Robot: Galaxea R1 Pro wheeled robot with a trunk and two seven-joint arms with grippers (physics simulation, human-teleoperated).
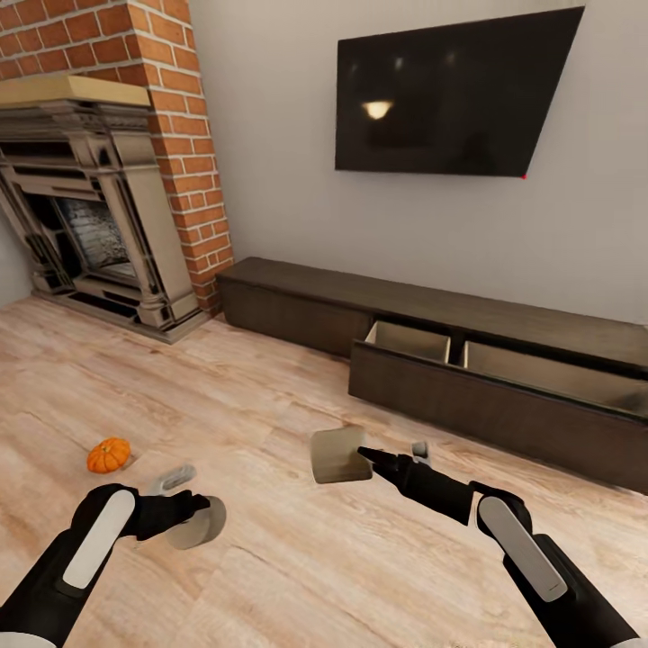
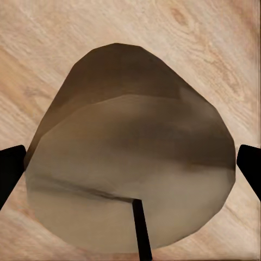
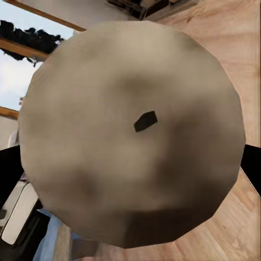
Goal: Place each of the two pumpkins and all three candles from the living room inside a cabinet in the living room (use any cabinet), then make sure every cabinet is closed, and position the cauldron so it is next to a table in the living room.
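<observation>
Two candles are held: the left end effector (image 1: 200, 520) is closed around one candle (image 1: 193, 529), low over the floor (image 1: 225, 405); the right end effector (image 1: 364, 454) clamps another candle (image 1: 337, 454) before the open cabinet (image 1: 504, 396). Both look stiff and light; gripping across their sides suits. One pumpkin (image 1: 109, 454) lies far left.

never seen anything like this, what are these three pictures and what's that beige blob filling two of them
It's a simulated two-armed robot. The big picture looks down from its head. The other two come from cameras by each gripper.

The blobs are candles seen close up. The left gripper holds one candle, and the right gripper holds another candle.

On the floor lies a pumpkin, and by the left gripper is a small grey thing I can't identify. The cabinet by the wall stands open.
</observation>
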